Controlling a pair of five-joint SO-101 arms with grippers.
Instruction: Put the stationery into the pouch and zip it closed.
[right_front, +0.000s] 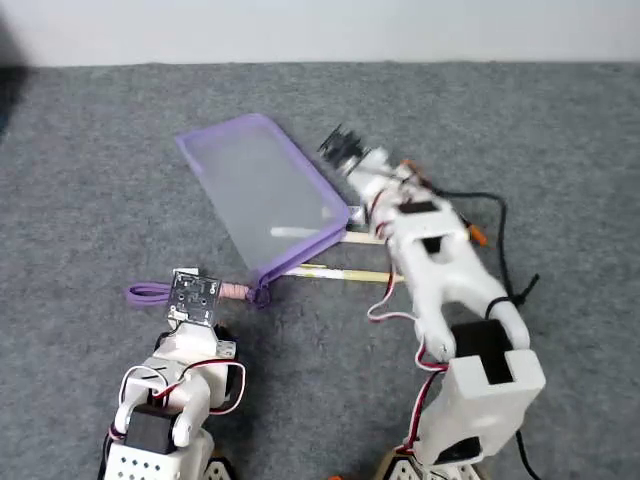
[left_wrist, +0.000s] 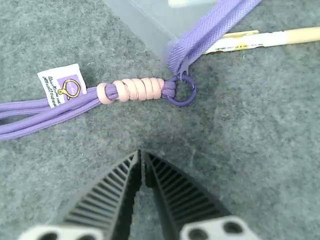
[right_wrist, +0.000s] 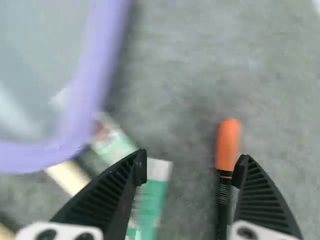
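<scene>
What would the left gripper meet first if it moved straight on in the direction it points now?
Probably the pink wrapping on the purple strap, just across a strip of bare carpet from the shut left gripper. Depth is unclear, so it might touch the carpet first.

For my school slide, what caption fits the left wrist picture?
Shut left gripper near the pouch's purple strap and zip ring, a pen beside the pouch.
</scene>
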